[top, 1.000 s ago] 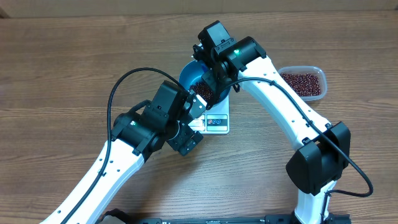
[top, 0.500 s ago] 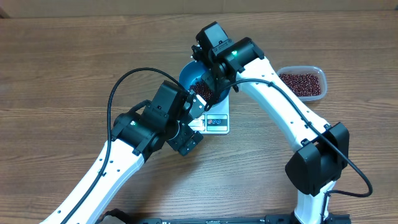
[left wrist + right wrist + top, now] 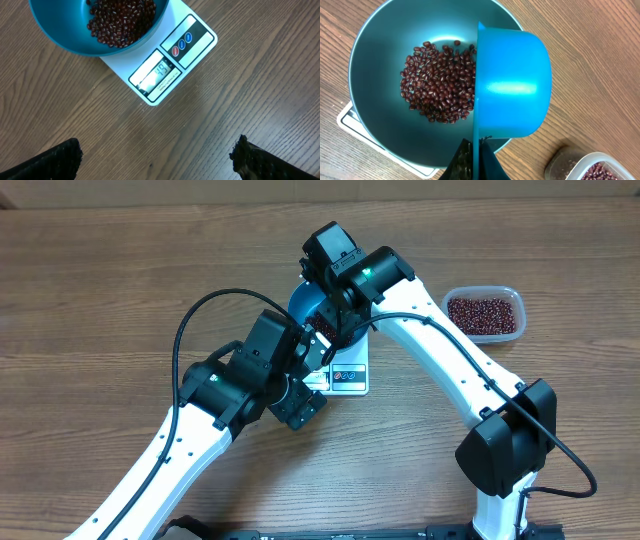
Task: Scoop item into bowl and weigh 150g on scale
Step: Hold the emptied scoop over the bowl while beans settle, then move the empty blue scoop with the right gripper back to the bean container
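The right gripper (image 3: 474, 162) is clamping tightly on the handle of a bright blue scoop (image 3: 512, 90), holding it turned on its side above the teal bowl (image 3: 375, 60), its mouth facing the heap of dark red beans (image 3: 440, 82) lying on the bowl's floor. The bowl is sitting on the white scale (image 3: 197, 37), whose display (image 3: 155, 75) is showing digits too blurred to read with confidence. The left gripper (image 3: 159, 161) is hanging above the bare table (image 3: 250, 100) just beside the scale, its jaws spread wide and holding nothing. More beans are waiting in the clear tub (image 3: 517, 310), well apart to the right. Whether any beans are left in the scoop cannot be told from these views. The step appears to be the emptying of a scoopful, and doing it well probably means keeping the scoop's lip inside the bowl's rim so nothing is bouncing onto the table, lifting clear without pressing on the bowl so the reading is settling honestly, and taking smaller scoopfuls as the weight is nearing the target, since overshooting would mean taking beans back out.
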Robot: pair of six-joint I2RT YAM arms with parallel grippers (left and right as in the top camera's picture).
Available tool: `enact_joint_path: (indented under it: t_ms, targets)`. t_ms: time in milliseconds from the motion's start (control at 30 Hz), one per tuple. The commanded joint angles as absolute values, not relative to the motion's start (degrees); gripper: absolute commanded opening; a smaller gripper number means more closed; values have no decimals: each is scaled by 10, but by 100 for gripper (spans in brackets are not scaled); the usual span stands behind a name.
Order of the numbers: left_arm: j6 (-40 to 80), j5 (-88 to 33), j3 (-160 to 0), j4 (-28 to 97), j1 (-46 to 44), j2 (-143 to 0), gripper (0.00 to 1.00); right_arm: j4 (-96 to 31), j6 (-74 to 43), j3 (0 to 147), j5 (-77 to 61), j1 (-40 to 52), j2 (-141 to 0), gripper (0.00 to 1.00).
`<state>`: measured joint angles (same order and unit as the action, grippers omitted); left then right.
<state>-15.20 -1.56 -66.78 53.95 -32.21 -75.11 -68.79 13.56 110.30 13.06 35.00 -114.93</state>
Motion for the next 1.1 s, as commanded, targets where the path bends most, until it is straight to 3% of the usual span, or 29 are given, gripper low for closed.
enact_joint_path:
  t_ms: [0,1067]
  targets:
    - [-161,-26,-663,537,-320,-749,99,-682,135,1123,128,350,-1134,4]
    - [-161,-26,-663,537,-320,-749,100,-682,112,1123,-32,275,-1066,4]
